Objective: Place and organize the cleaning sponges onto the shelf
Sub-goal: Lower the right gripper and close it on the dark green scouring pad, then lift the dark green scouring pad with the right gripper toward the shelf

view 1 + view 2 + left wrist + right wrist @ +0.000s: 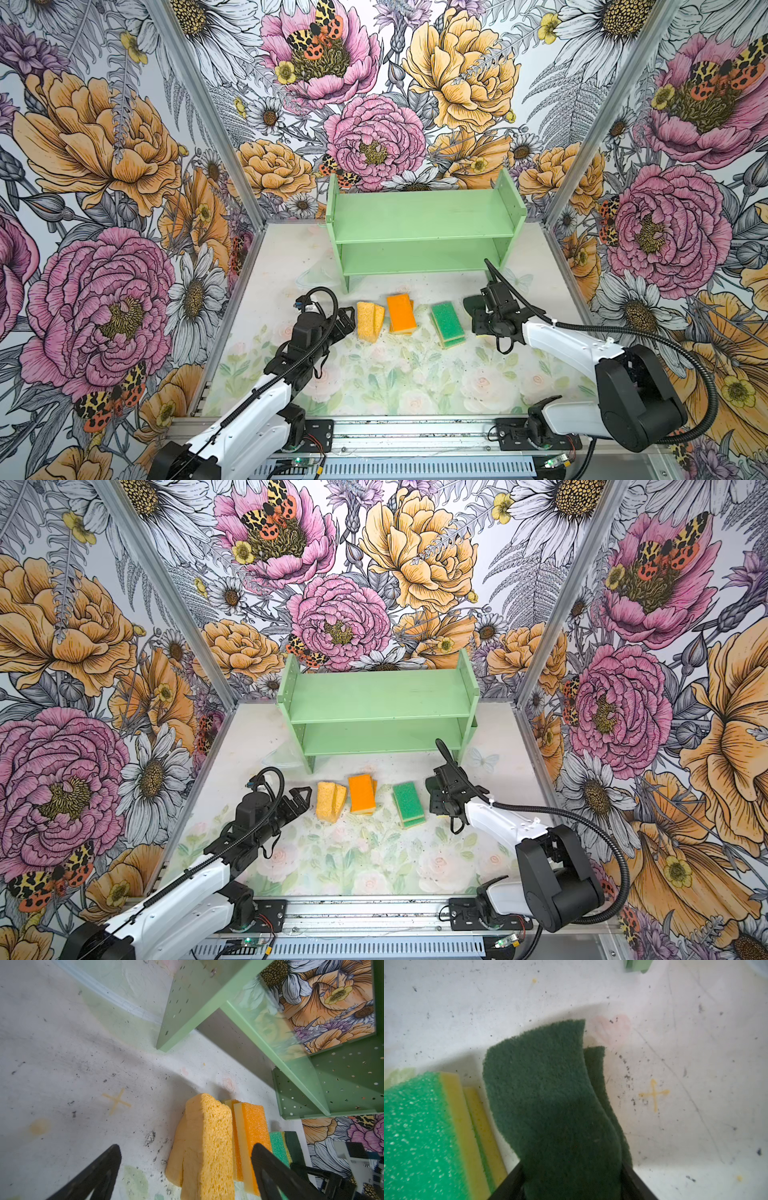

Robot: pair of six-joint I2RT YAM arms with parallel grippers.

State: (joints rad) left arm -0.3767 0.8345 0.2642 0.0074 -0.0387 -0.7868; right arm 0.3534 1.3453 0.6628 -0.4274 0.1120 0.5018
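Left gripper (187, 1147) jaws spread; right gripper (571, 1167) jaws seemingly pinch the upper dark-green sponge (542, 1084), whose fleece may drag the lower dark-green sponge (596, 1064) along.

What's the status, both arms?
Left jaws open by yellow sponges; right jaws flank top dark-green sponge, grip unclear. Shelf empty. Path to it clear.
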